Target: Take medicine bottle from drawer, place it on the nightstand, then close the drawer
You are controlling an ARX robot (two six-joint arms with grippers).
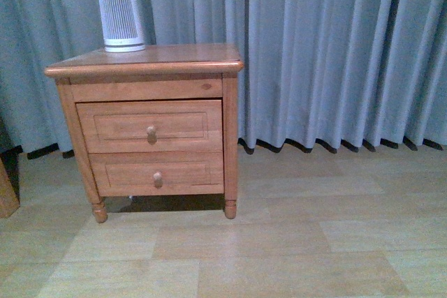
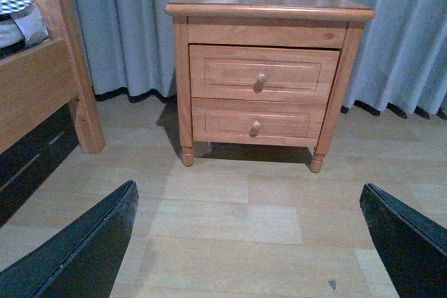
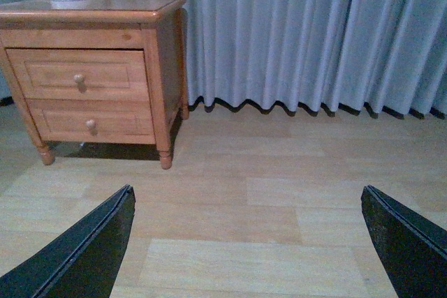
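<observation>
Drawer (image 1: 149,126) is sitting shut in the nightstand (image 1: 188,54); left gripper (image 2: 248,188) and right gripper (image 3: 246,190) are hanging spread wide, empty.

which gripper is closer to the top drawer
Left, probably. The left gripper faces the drawer head-on from a distance; the right gripper is off to the side, seeing it at an angle.

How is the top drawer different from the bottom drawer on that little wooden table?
The top drawer is taller; the bottom drawer is shorter. The top drawer's sunken panel is a wide rectangle, the bottom drawer's a slightly shorter one. Both are shut, the same orange-brown wood, each with one round knob in the middle.
</observation>
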